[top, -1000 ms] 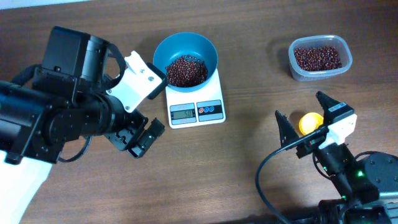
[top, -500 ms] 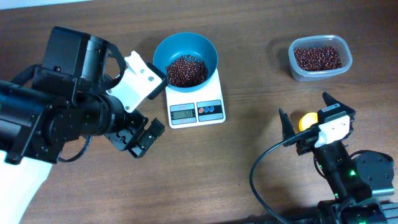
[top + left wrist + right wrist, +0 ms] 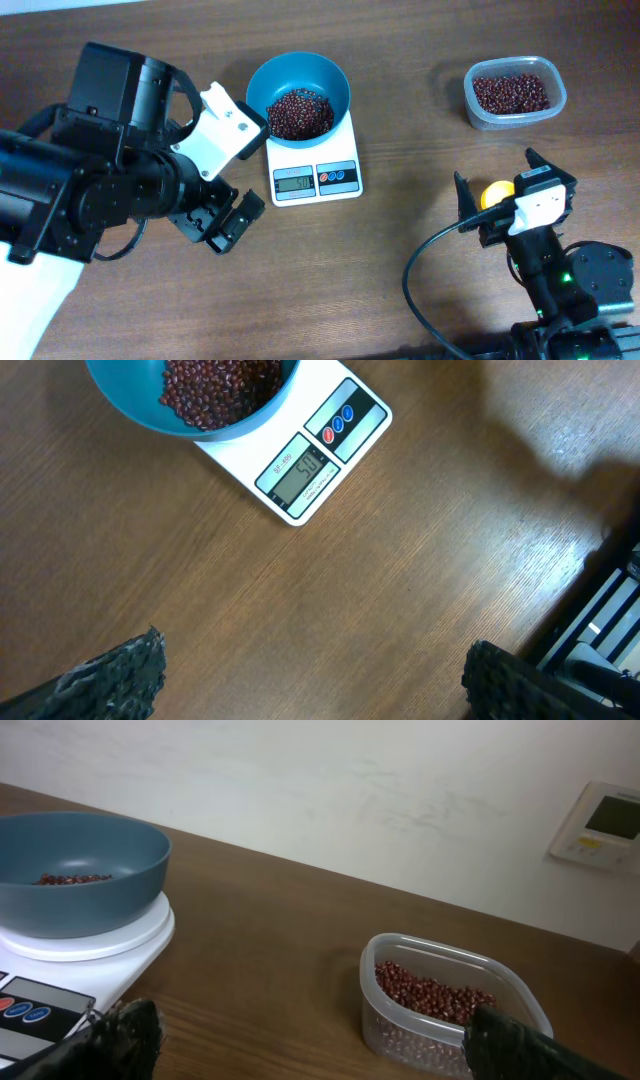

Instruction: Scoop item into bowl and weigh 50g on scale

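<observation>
Left gripper (image 3: 310,685) hangs over the table (image 3: 400,120), jaws spread wide and holding nothing, just left of the scale (image 3: 314,180) and nearer the robot. On the scale's platform sits the teal bowl (image 3: 300,68) with a heap of red-brown beans (image 3: 298,113) inside; the display reads 50. Farther right, a clear tub (image 3: 478,112) holds more of the same beans. Nearer than the tub, the right gripper (image 3: 495,170) is likewise wide open and empty. Seen from overhead, a small yellow object (image 3: 497,194) lies between its jaws.
</observation>
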{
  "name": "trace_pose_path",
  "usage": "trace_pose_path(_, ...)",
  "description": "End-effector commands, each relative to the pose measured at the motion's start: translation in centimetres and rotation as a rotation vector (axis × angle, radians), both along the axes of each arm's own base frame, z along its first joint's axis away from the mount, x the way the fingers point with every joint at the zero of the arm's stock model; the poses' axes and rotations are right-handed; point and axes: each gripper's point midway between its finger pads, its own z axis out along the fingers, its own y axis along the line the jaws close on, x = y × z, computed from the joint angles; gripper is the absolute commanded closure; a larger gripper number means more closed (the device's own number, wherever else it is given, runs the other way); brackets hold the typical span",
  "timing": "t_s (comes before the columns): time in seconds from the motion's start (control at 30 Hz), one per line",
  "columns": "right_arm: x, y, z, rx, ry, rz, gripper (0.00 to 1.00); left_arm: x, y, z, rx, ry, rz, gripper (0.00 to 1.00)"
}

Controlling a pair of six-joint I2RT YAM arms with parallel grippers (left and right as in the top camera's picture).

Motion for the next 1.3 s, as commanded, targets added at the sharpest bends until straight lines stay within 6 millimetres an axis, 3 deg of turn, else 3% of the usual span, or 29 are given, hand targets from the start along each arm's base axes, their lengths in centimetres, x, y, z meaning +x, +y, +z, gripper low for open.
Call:
trace_pose_path(0.0, 0.0, -0.3, -0.3, -0.007, 0.002, -0.013, 0.01, 0.0, -0.2, 0.6, -0.023, -0.006, 0.005, 0.01)
trace_pose_path(0.97, 0.0, -0.2, -0.3, -0.007, 0.002, -0.012, 0.01, -0.6, -0.7, 0.5, -0.063, 0.041, 0.029, 0.01)
trace_pose_path(1.07, 0.0, -0.2, -0.3, -0.007, 0.002, -0.012, 0.01, -2.0, 1.0, 0.4, -0.079, 0.141, 0.284, 0.01)
trace_pose_path(1.17, 0.0, -0.2, -0.3, -0.007, 0.002, -0.012, 0.01, -4.8, 3.9, 2.3, -0.041, 0.056, 0.333, 0.01)
trace_pose_path(1.27, 0.0, -0.2, -0.3, -0.007, 0.002, -0.012, 0.01, -7.0, 6.7, 4.8, -0.101, -0.066, 0.497, 0.01)
